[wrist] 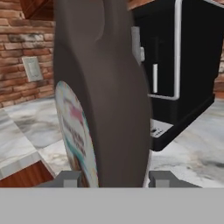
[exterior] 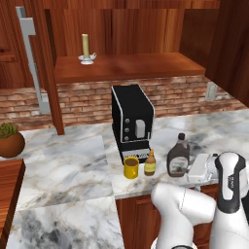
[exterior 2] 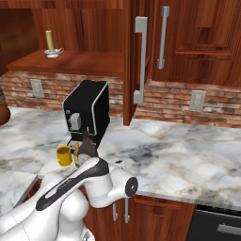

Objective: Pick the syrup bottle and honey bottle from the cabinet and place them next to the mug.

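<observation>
Hand view: the syrup bottle (wrist: 105, 87) is clasped between the gripper (wrist: 114, 178) fingers beside the honey bottle (exterior: 150, 163) and mug (exterior: 131, 167); release is judged next.

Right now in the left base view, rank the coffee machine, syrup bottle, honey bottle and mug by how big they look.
Largest to smallest:
1. coffee machine
2. syrup bottle
3. mug and honey bottle: about the same height, the mug wider, the bottle slimmer, so no clear ranking.
All four stand close together, so nearness barely skews this.

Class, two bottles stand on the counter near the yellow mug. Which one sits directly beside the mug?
The honey bottle: small, amber, yellow-capped, right beside the mug. The syrup bottle, large and dark brown, stands beyond it.
</observation>
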